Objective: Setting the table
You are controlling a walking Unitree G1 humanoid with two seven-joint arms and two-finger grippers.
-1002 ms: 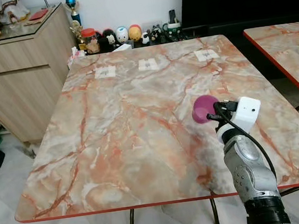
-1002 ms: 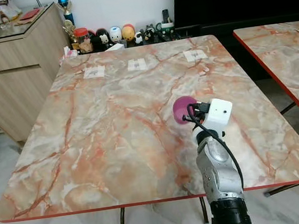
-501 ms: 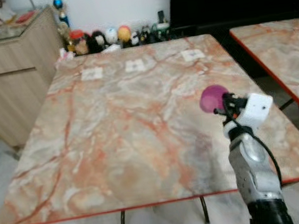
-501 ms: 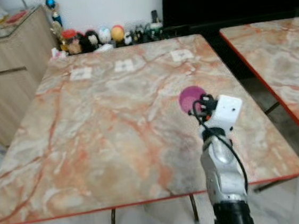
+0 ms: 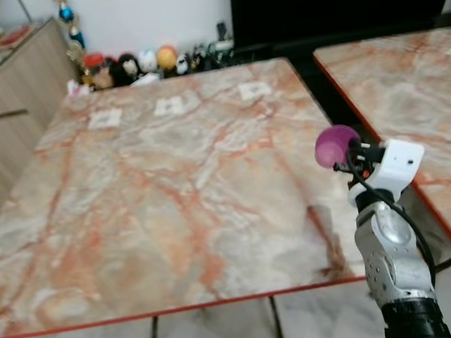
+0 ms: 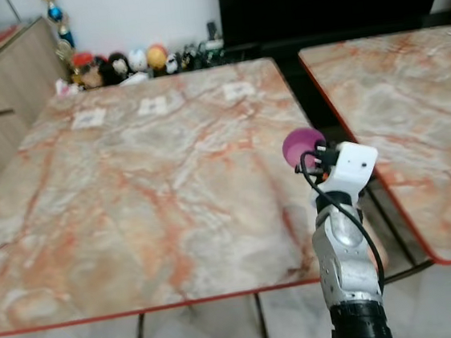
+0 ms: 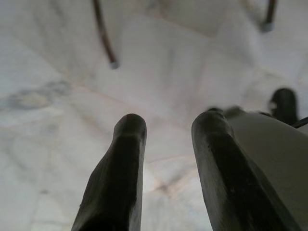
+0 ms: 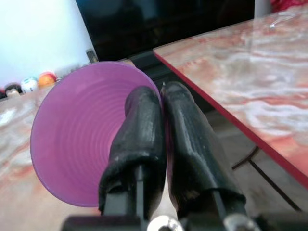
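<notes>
Right claw [image 8: 161, 103] clamped on the rim of the purple bowl [image 8: 82, 130], one finger inside, one outside. Bowl [image 5: 336, 145] is held tilted in the air, above the right edge of the marble table [image 5: 154, 176], near its front right corner. Second marble table [image 5: 410, 85] sits just right of it, narrow gap between. Left claw [image 7: 166, 130] hangs idle over the floor [image 7: 159, 62], fingers apart, gripping nothing. Toy figures [image 5: 130, 63] line up beyond the table's far edge.
</notes>
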